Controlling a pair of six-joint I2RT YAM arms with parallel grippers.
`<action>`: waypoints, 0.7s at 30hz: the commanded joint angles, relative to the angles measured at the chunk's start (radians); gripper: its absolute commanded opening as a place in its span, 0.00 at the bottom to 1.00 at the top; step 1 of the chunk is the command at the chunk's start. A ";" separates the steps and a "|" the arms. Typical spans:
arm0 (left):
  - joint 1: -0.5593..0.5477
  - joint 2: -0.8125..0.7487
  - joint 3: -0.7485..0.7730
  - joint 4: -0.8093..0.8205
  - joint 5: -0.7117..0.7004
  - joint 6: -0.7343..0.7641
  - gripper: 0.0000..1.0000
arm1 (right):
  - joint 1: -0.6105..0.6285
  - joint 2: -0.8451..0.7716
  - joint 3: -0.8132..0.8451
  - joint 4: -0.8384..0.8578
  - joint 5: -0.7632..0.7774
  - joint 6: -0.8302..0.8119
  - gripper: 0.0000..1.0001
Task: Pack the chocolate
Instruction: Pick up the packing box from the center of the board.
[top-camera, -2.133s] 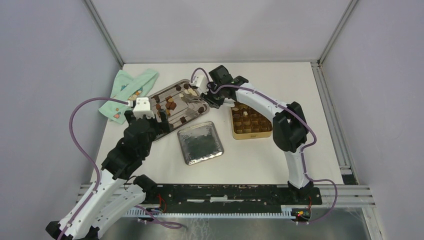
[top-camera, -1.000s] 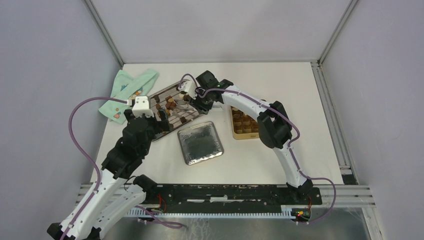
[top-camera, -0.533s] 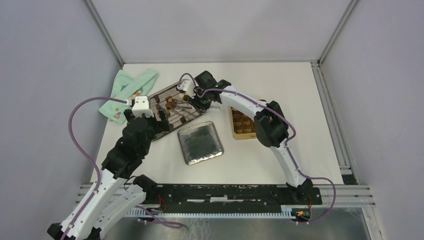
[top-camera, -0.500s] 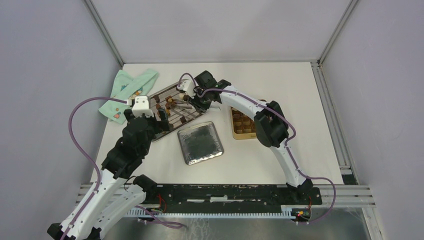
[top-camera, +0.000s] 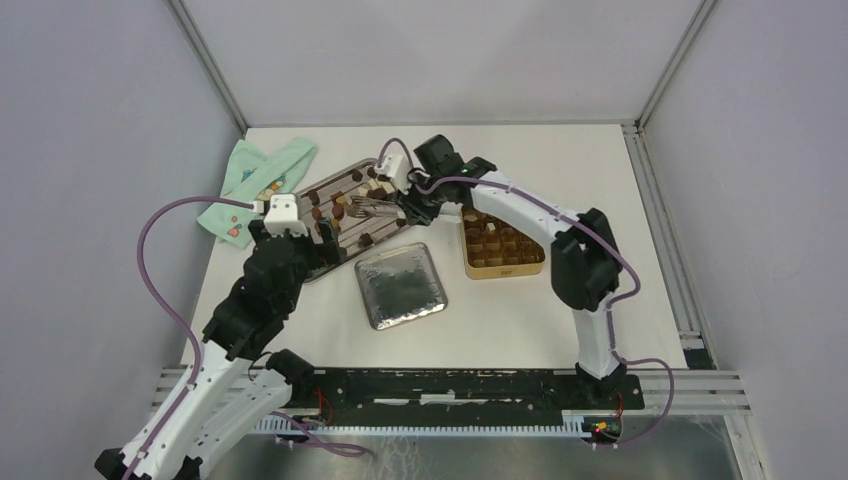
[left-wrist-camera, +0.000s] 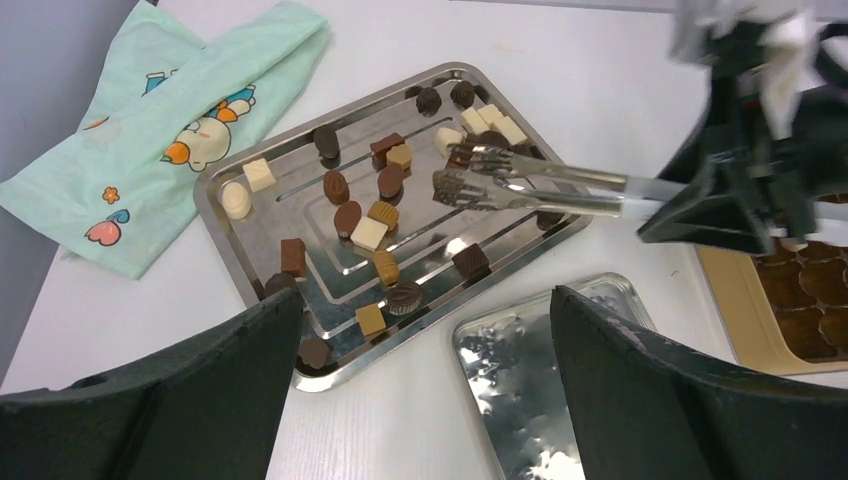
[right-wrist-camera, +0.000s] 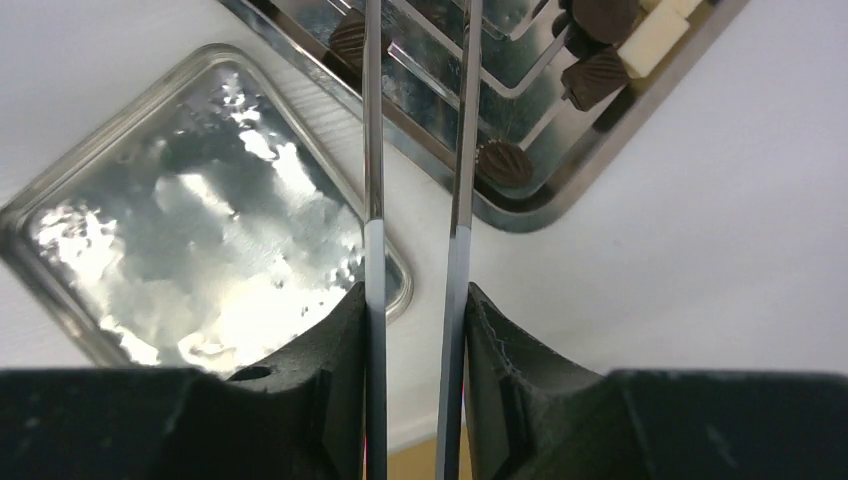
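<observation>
Now, top view: my right gripper (top-camera: 408, 198) is closed on slim steel tongs (top-camera: 375, 207) pointing left over the ridged silver tray (top-camera: 345, 262); the gold square tin (top-camera: 503, 268) sits right.
Left wrist: my left gripper (left-wrist-camera: 420, 300) gapes, empty; small brown and cream chocolate pieces (left-wrist-camera: 368, 233) lie just beyond the tong tips.
Right wrist: tong arms run straight ahead; tips unseen.

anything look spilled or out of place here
Nothing spilled: the loose chocolate lies scattered but all inside the steel tray, which sits at an angle. The green cloth beside it is rumpled. No damage shows.
</observation>
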 joint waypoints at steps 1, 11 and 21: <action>0.007 -0.020 -0.008 0.052 0.037 0.060 0.99 | -0.056 -0.250 -0.137 0.102 -0.130 -0.003 0.16; 0.006 0.072 0.028 0.101 0.450 -0.193 1.00 | -0.355 -0.797 -0.683 0.231 -0.287 -0.040 0.16; -0.248 0.476 -0.002 0.393 0.413 -0.552 0.82 | -0.648 -1.056 -0.994 0.209 -0.284 -0.085 0.16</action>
